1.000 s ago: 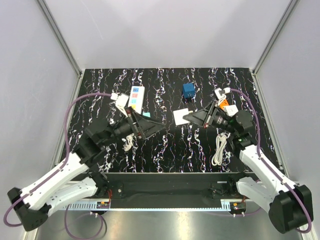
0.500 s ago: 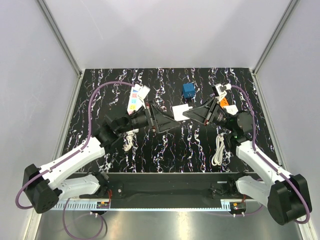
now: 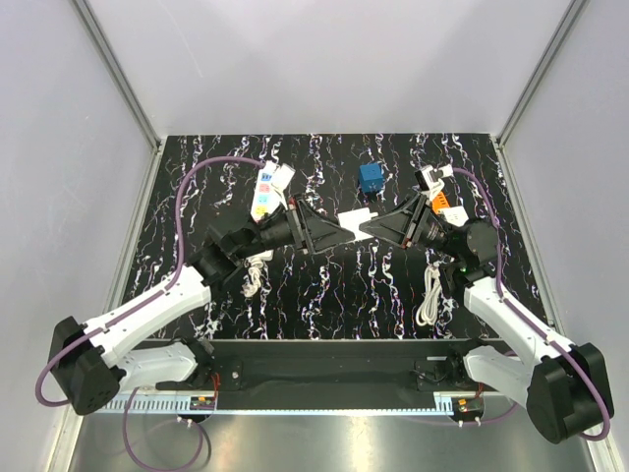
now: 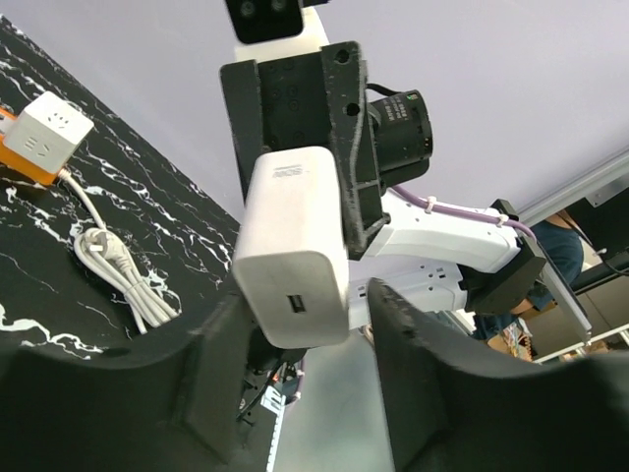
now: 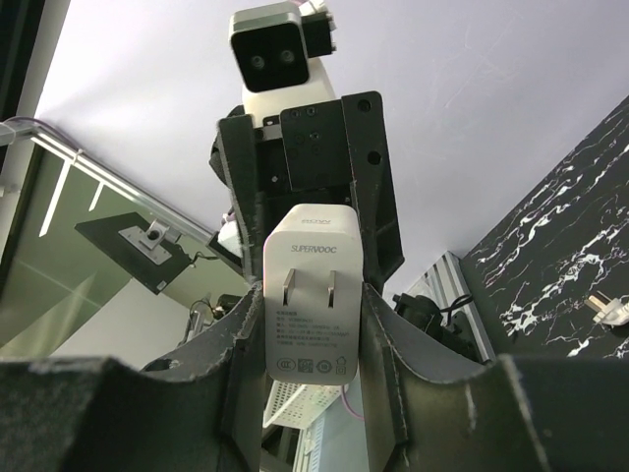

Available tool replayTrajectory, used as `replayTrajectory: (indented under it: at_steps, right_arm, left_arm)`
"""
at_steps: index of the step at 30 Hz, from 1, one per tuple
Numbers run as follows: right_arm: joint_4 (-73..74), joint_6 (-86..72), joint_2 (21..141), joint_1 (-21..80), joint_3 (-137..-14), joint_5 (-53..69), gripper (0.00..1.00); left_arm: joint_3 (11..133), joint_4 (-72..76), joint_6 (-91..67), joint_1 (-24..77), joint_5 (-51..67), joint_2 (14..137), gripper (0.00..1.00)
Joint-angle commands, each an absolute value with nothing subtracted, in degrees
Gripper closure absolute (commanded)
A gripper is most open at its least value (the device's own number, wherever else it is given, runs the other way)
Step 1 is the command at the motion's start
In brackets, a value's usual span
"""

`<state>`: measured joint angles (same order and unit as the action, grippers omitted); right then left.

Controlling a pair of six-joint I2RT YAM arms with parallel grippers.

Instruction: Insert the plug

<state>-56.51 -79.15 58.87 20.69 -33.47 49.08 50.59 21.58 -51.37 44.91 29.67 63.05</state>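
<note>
Charger plug [image 3: 356, 218], white and blocky, hangs in the air above the middle of the table [image 3: 329, 295], caught between the two arms where they meet tip to tip. Its two flat prongs [image 5: 308, 288] face the right wrist camera, and the small port [image 4: 292, 304] on its opposite end faces the left wrist camera.

The right gripper [image 3: 376, 228] is clamped on the plug, with one finger pressed against each long side. The left gripper [image 3: 339, 236] reaches in from the other side and its fingers bracket the port end. One finger looks to be touching the casing and the other sits just beside it. I cannot tell whether this gripper is actually squeezing the plug or only standing around it.

On the table below, a white power strip [image 3: 265, 194] with coloured sockets lies toward the far left corner, partly behind the left arm. A blue cube [image 3: 371, 177] sits near the middle of the far edge. A white cube socket on an orange base [image 3: 439, 202] stands toward the far right corner, just behind the right wrist. Its white cable [image 3: 429, 295] lies bundled closer to the near edge on the right side. A second white bundle [image 3: 254, 280] lies beside the left arm, partly hidden by it.
</note>
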Motion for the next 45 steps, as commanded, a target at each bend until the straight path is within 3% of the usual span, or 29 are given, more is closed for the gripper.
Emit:
replayTrajectory:
  at_steps: [1,5,9,11,12,13,15,17,19,23,27,30,32,39,42,45]
  right_arm:
    - [-60.56,-79.54,57.74,21.45,-34.54,49.57,1.0]
    - [-60.03,-79.54,58.53,21.53,-34.37,50.18,1.0]
    - [-59.33,-79.28,59.32,21.62,-33.49,50.36,1.0]
    - [-57.31,-78.84,59.68,21.62,-33.49,50.97,0.96]
    - [-56.43,-77.79,59.76,21.62,-33.75,51.24,0.9]
    - [-54.08,-77.17,59.77,21.53,-34.19,51.68,0.72]
    - [-50.21,-73.77,58.81,21.53,-35.15,51.94,0.54]
    - [-44.14,-71.38,57.49,21.62,-35.16,50.37,0.19]
    - [-38.19,-67.86,54.5,21.53,-35.33,47.92,0.02]
    - [-25.25,-59.97,49.05,21.53,-37.44,43.34,0.0]
    - [-15.31,-55.73,45.98,21.53,-41.39,41.14,0.0]
    - [-11.96,-53.88,44.92,21.53,-41.66,39.47,0.0]
    - [-10.9,-53.09,45.09,21.53,-41.75,39.37,0.0]
    - [-3.0,-47.38,45.53,21.53,-43.24,40.08,0.0]
    - [-1.06,-45.27,44.91,21.53,-42.98,39.81,0.0]
    - [-0.26,-44.13,45.26,21.53,-42.63,39.55,0.0]
  left_arm:
    - [53.52,26.37,-51.68,44.74,29.79,64.33,0.51]
    - [53.79,28.3,-52.91,44.74,30.76,65.65,0.59]
    - [53.96,28.04,-52.65,44.74,30.67,65.83,0.96]
    - [54.31,26.81,-51.77,44.74,30.41,65.74,1.0]
    - [55.19,23.76,-50.98,44.65,30.24,65.57,1.0]
    - [56.07,21.29,-49.93,44.56,30.32,65.65,1.0]
    - [59.13,11.32,-44.77,43.86,30.41,65.31,1.0]
    - [60.9,3.47,-39.32,42.9,27.96,64.6,1.0]
    - [62.57,-5.51,-36.75,40.35,26.9,63.2,1.0]
    - [67.48,-23.94,-27.72,33.41,24.18,61.43,1.0]
    - [77.85,-50.65,-16.63,20.94,19.26,66.86,1.0]
    - [83.82,-59.2,-9.62,15.93,10.67,73.44,1.0]
    - [87.0,-61.25,-5.82,14.94,3.01,77.41,1.0]
    - [104.47,-62.58,-1.41,12.13,1.06,95.33,1.0]
    - [109.59,-62.93,3.15,11.95,2.45,99.49,1.0]
    - [106.64,-62.67,16.04,12.56,9.73,98.63,1.0]
